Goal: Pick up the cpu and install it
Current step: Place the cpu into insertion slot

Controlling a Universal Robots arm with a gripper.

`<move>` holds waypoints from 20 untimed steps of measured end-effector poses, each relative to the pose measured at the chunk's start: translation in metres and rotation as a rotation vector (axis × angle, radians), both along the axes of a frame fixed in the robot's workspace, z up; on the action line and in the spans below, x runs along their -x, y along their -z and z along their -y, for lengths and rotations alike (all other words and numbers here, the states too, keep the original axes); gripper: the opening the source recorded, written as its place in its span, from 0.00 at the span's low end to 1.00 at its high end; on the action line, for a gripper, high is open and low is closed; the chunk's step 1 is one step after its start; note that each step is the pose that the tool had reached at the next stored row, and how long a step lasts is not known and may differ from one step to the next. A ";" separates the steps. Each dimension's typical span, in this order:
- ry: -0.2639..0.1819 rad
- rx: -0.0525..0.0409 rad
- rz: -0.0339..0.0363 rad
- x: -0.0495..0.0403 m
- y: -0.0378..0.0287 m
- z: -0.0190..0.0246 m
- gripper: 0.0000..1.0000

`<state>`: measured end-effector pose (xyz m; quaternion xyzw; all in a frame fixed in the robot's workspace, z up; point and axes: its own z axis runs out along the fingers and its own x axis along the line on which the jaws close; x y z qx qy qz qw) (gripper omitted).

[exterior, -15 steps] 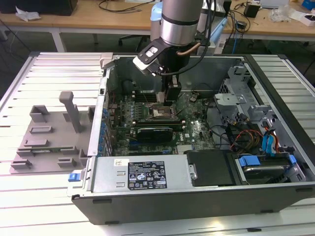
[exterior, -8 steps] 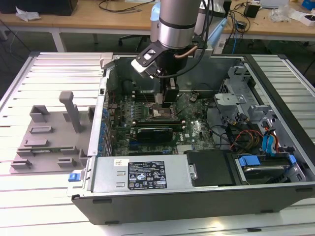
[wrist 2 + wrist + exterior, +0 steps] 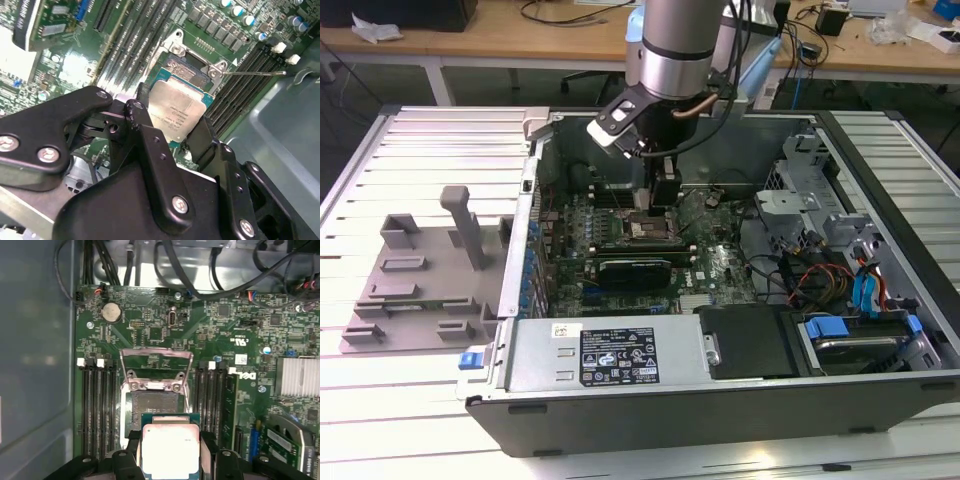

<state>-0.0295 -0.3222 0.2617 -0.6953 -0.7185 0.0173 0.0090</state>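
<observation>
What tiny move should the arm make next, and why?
Probably ease the cpu over and down toward the open socket. The gripper grips the cpu, which seems to hang just above the socket and is not yet seated.

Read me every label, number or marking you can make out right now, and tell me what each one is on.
Nothing can be quoted reliably.
The cpu, held in the jaws: faint etched lines on its silver top, too small to read.
Black-and-white label on the grey metal box: print too small to read.
Motherboard: white printed markings and a small white sticker, too small to read.
</observation>
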 end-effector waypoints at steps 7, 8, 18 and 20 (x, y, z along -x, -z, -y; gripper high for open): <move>-0.001 0.0000 0.0001 0.0000 0.0063 -0.0041 0.55; -0.001 0.0001 0.0001 0.0000 0.0071 -0.0041 0.55; -0.001 -0.0001 0.0001 0.0000 0.0137 -0.0041 0.55; -0.001 0.0000 0.0002 -0.0001 0.0149 -0.0041 0.55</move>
